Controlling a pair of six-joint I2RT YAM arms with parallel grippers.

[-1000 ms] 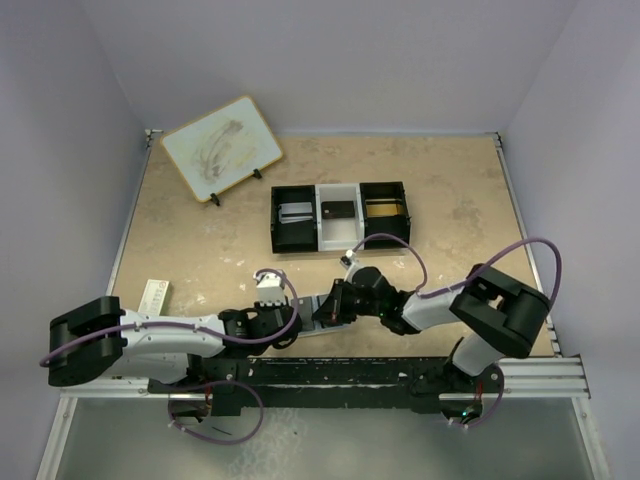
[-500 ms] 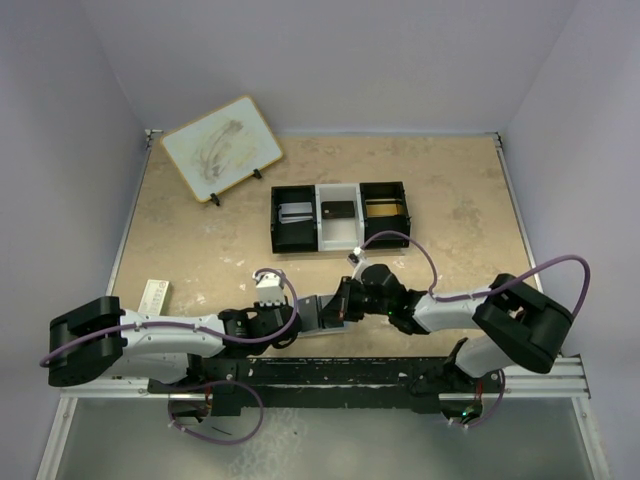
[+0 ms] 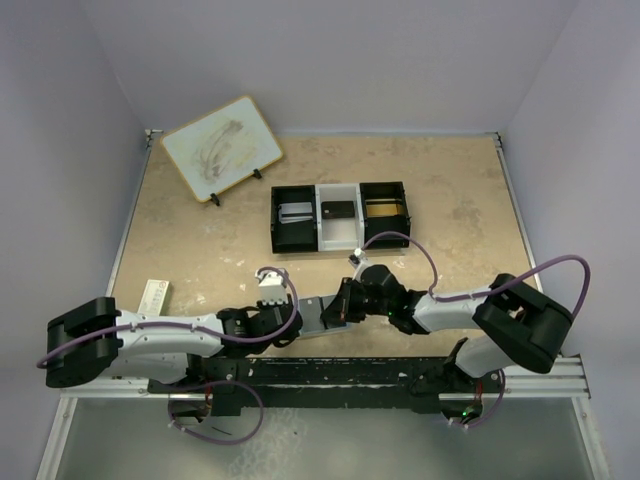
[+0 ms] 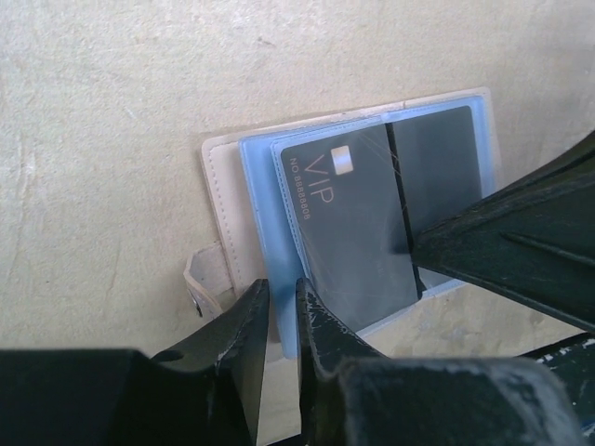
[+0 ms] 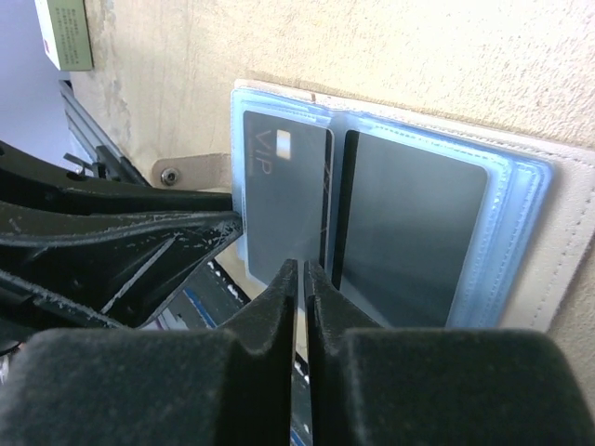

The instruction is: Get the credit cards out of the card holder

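In pale-blue holder point(image 4: 223, 186), dark VIP card point(image 4: 344, 232)

the card holder point(image 4: 256, 214) is showing a pale-blue clear plastic sleeve, glossy and catching glare, inside a cream leather-like cover with a matt, stitched edge. the dark card point(image 4: 344, 232) under the sleeve is looking smooth and slick. the table point(image 4: 112, 93) is looking rough and mottled, like stone. the left gripper point(image 4: 281, 286) is showing matt black plastic, scuffed pale along its edges. the whiteboard point(image 3: 222, 148) is sitting smooth inside a wood frame.
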